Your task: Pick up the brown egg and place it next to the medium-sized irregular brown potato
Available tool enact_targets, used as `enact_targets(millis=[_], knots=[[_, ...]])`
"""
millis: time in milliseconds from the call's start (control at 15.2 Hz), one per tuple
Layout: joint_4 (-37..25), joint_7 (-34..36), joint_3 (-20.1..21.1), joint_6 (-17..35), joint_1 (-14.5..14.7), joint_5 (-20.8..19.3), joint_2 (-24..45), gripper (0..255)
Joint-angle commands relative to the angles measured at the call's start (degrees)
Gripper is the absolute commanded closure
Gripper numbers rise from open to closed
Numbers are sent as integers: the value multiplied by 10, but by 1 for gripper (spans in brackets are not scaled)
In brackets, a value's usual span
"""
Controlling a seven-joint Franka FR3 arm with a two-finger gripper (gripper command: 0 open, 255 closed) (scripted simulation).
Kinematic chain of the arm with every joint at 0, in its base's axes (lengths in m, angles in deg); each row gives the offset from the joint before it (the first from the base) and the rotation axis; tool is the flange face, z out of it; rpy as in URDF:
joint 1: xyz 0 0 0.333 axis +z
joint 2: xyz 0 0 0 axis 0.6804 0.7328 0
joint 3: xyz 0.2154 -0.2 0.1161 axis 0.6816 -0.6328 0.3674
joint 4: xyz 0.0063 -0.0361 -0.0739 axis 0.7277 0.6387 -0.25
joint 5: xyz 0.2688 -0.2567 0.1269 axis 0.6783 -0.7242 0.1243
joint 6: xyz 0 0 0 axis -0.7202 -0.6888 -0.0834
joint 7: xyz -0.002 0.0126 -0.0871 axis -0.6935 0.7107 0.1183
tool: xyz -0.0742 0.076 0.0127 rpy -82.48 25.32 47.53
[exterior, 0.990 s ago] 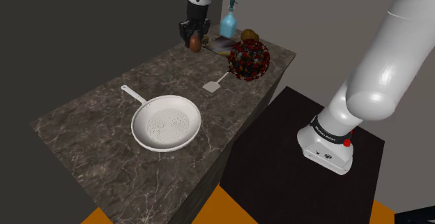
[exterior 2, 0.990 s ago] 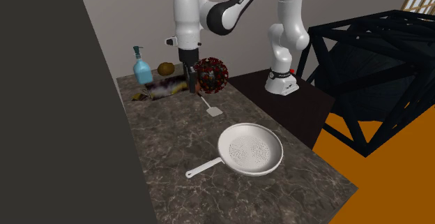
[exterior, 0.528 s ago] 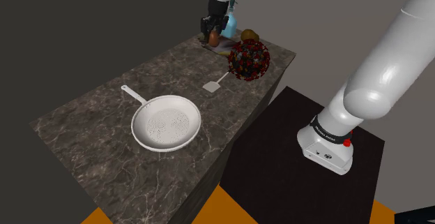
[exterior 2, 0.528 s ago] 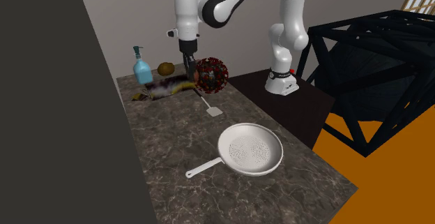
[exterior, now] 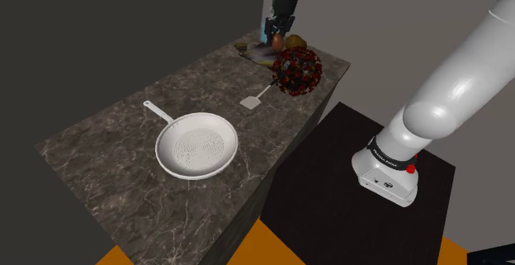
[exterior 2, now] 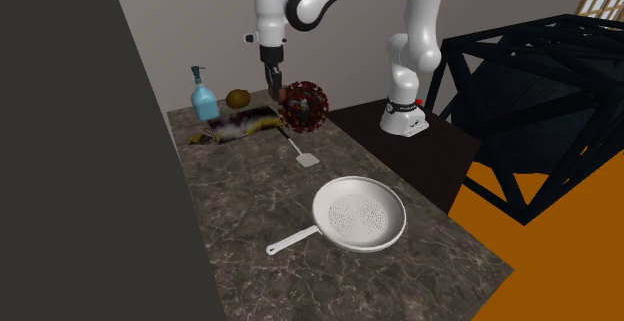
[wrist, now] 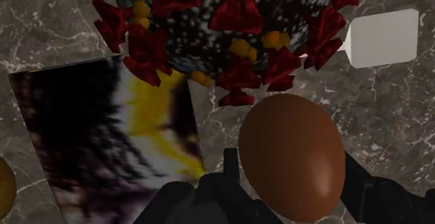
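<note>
Writing: light lettering runs along a black part of the white arm's forearm in the second exterior view, too small to read.
Gripper: the black two-finger gripper (wrist: 293,177) is clenched on the smooth brown egg (wrist: 291,156), one finger (wrist: 230,170) on each side; in the shoulder view the gripper (exterior: 278,32) hangs over the far end of the dark marble countertop (exterior: 107,144).
Egg: held off the counter; in the shoulder view the egg (exterior: 279,41) has the lumpy brown potato (exterior: 298,41) just at its 3 o'clock and the dark ball with red spikes and yellow dots (exterior: 297,70) at its 5 o'clock.
Change: half a second ago the gripper hung over the flat purple, black and yellow mat (exterior: 250,50); it has since travelled toward 3 o'clock, nearer the potato; in the second exterior view the gripper (exterior 2: 271,89) has risen; the white perforated pan (exterior: 198,145) and white spatula (exterior: 254,99) lie as before.
Views: the second exterior view shows the blue pump bottle (exterior 2: 203,97) at 9 o'clock of the potato (exterior 2: 237,98), clear of the arm, with the mat (exterior 2: 238,124) at 6 o'clock of both; the wrist view shows the spiked ball (wrist: 209,20) beyond the egg, the mat (wrist: 104,139) beside it and the spatula's blade (wrist: 383,38) on the marble.
</note>
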State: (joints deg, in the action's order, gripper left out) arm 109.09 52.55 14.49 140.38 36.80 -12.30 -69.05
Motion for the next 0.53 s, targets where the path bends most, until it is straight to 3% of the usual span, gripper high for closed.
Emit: enact_targets(millis=[0, 462], knots=[[8, -28, -14, -4, -13, 1, -7, 255], [15, -128, -66, -15, -62, 2, -16, 255]])
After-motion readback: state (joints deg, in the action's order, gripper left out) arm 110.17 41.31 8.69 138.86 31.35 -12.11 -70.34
